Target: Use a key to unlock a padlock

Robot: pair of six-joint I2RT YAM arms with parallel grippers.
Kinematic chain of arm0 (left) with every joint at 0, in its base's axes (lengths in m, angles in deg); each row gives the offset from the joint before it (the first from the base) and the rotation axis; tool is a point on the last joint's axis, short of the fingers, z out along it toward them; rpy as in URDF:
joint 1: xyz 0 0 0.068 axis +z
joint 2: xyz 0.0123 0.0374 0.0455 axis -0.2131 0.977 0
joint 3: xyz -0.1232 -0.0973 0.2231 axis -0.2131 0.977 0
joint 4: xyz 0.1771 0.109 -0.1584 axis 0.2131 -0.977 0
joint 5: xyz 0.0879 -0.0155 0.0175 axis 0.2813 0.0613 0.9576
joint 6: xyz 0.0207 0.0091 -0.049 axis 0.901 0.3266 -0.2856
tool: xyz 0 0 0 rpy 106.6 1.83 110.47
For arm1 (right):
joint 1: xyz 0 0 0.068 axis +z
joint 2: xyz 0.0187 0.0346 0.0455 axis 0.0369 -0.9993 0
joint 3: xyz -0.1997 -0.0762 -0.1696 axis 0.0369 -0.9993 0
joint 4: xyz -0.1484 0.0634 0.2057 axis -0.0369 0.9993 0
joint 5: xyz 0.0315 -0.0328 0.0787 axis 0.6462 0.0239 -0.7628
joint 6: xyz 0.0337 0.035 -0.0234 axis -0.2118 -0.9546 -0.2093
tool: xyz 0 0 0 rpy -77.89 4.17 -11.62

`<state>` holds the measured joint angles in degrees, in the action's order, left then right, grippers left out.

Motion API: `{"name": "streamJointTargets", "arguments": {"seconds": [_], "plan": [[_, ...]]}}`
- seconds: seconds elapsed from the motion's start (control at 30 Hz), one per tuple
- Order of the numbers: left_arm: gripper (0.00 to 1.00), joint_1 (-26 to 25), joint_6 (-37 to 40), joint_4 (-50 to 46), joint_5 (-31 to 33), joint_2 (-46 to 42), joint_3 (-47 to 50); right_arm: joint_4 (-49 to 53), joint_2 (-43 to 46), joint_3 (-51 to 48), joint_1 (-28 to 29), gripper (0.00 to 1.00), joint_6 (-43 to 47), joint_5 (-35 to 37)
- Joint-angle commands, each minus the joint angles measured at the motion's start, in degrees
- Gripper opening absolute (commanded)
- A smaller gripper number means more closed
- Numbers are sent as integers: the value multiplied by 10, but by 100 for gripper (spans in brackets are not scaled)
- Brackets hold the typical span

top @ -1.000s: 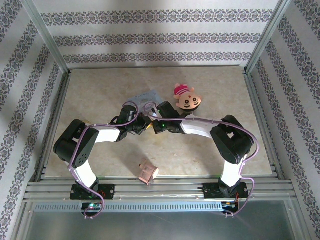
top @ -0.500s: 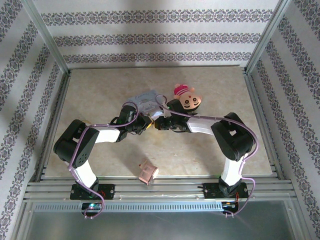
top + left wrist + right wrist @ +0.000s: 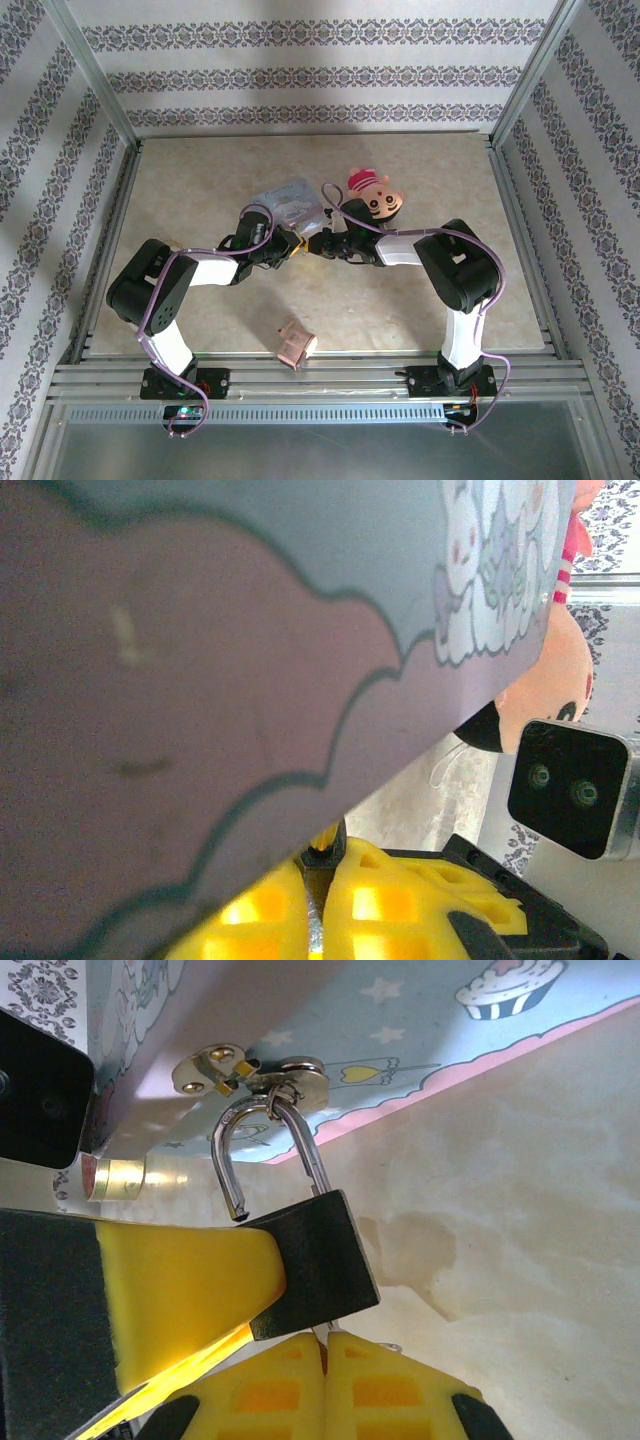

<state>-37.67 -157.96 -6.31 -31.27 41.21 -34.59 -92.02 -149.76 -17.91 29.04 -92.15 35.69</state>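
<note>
One cupcake and some stars are printed on the pale-blue tin (image 3: 480,1020). The padlock (image 3: 310,1255) is hung from its hasp (image 3: 250,1072), shackle sprung, body pointed down at the right gripper (image 3: 325,1345), whose fingers are pinched on the key (image 3: 320,1333). The left gripper (image 3: 320,865) is nearly closed.

Both arms are folded inward, elbows out. The left gripper (image 3: 291,245) is pointed toward 3 o'clock, fingers nearly together. The right gripper (image 3: 318,243) is pointed toward 9 o'clock, fingers pressed closed.
</note>
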Motion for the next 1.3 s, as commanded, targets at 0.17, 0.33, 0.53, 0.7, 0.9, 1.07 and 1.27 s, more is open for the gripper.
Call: {"name": "streamJointTargets", "arguments": {"seconds": [0.17, 0.33, 0.53, 0.7, 0.9, 1.07, 1.27], "plan": [[34, -5, -47, 3, -69, 13, 20, -39, -18, -5, -9, 0, -20, 41], [46, -5, -52, 7, -67, 10, 22, -38, -19, -3, -9, 0, -21, 46], [71, -3, -47, -7, -64, -7, 22, -32, -16, -1, -9, 0, -19, 53], [96, -2, -31, -37, -55, -34, 22, -17, -12, 0, -7, 1, -10, 63], [99, 2, 11, -107, -28, -87, 13, 1, -8, 6, -4, 8, 1, 73], [99, 8, 64, -183, 10, -143, 1, 10, 1, 7, -3, 15, 5, 78], [99, 19, 126, -248, 64, -212, -8, 39, 24, 10, 0, 24, 21, 94]]}}
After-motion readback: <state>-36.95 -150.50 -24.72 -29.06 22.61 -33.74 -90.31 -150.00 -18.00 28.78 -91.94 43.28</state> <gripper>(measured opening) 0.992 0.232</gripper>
